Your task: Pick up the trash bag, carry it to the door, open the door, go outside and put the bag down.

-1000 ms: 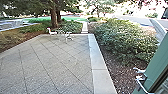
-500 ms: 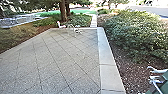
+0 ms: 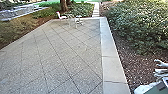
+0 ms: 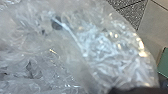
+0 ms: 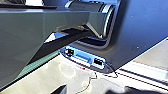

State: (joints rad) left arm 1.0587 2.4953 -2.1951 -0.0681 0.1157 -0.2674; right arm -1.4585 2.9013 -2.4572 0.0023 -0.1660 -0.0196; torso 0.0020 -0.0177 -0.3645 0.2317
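The trash bag (image 4: 45, 62) is right in front of the left wrist camera: clear, milky plastic, crumpled into sharp creases with bright glints, its edge rounded. A thin pale line (image 4: 72, 33) runs across it, beside a dark round spot (image 4: 56, 24). I cannot tell whether the left hand is gripping the bag or is open, nor can I tell the state of the right hand.

Past the bag, the same wrist view takes in dark speckled paving (image 4: 130, 12), smoother paler slabs (image 4: 153, 23) and a flat green piece (image 4: 163, 61).

The head view gives the wider place: a patio (image 3: 57, 55) of rough, pebbly slabs cut by diagonal joints, with a smooth pale border (image 3: 112, 67) along its right. White chairs stand at the far end, one (image 3: 61, 16) left of another (image 3: 79, 21). A leafy, rounded shrub (image 3: 142, 27) grows over brown mulch (image 3: 130, 60) on the right. Near on the right, a pale hooked fitting (image 3: 160, 63) sits above a flat green surface (image 3: 156, 88).

The right wrist view instead holds a pale floor (image 5: 50, 75) with faint rings, and a thin dark crooked line (image 5: 90, 81)
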